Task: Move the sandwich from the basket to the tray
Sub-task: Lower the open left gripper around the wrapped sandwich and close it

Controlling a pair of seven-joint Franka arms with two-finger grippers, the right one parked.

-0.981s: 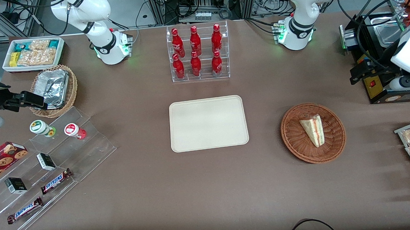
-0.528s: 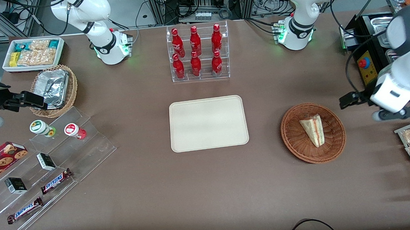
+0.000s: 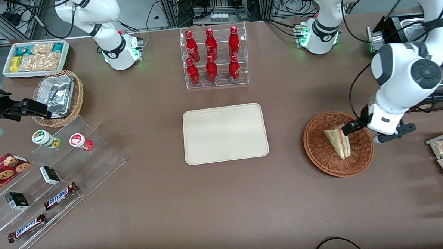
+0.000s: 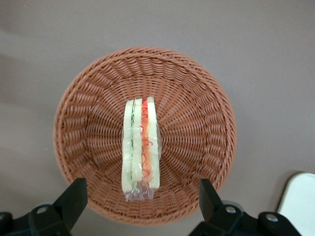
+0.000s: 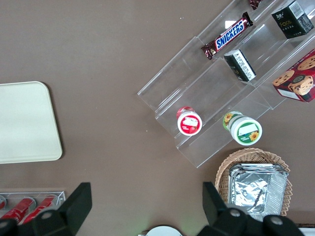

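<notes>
Left gripper (image 4: 140, 206) hangs above the round reddish-brown woven wicker basket (image 3: 322, 157), fingers (image 4: 73, 201) spread wide, holding nothing. Wrist view: two black fingers straddle the small triangular white-bread sandwich (image 4: 141, 151) with red-orange and green filling, one on each side, well apart from it, no contact visible. Sandwich stands on its crust edge in the basket (image 4: 197, 128), cut edge up, wrapped in clear film, wide end toward the gripper.

Front view: gripper (image 3: 350, 127) sits over the basket's rim at about 1 o'clock from the basket's centre, a dark fingertip overlapping the sandwich (image 3: 338, 142) at its wide end. Sandwich lies near basket centre, thin tip pointing toward 5 o'clock. How far above the sandwich the gripper is, cannot tell.

Flat beige rectangular tray (image 3: 225, 133) with rounded corners lies at 9 o'clock from the basket, well apart, nothing on it. Clear acrylic rack of red bottles (image 3: 213, 57) stands at 12 o'clock from the tray, farther from the front camera.
</notes>
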